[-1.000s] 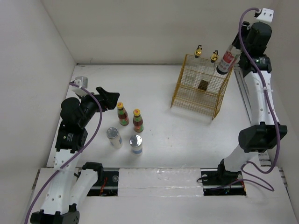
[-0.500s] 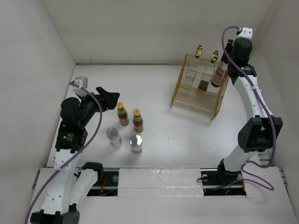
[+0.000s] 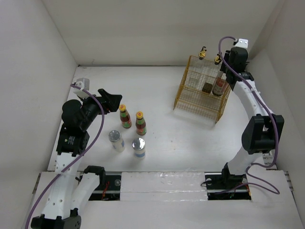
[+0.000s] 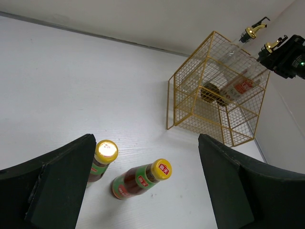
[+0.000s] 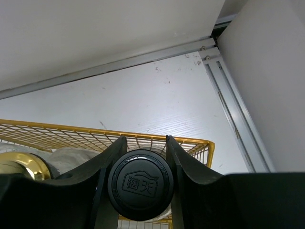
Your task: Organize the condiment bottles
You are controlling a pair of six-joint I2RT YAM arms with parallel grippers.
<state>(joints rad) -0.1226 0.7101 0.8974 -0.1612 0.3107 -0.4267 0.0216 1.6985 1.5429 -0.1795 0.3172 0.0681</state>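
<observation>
My right gripper (image 3: 228, 71) is shut on the black-capped bottle (image 3: 219, 86) and holds it inside the yellow wire basket (image 3: 190, 102). Its black cap (image 5: 140, 190) sits between my fingers (image 5: 188, 162). Two glass cruets with gold spouts (image 3: 203, 51) (image 3: 218, 58) stand in the basket's far side; one gold spout (image 5: 19, 164) shows in the right wrist view. Two red-sauce bottles (image 3: 125, 117) (image 3: 140, 123) and two silver-lidded jars (image 3: 116, 140) (image 3: 138, 147) stand on the table. My left gripper (image 3: 114, 101) is open, just left of the sauce bottles (image 4: 140, 179) (image 4: 101, 160).
White walls close in the table on the left, back and right. A metal rail (image 3: 248, 90) runs along the right side beside the basket. The basket (image 4: 214, 95) shows far right in the left wrist view.
My right gripper has carried the black-capped bottle left and down, from above the basket's right rim into the basket. The left arm has not moved.
</observation>
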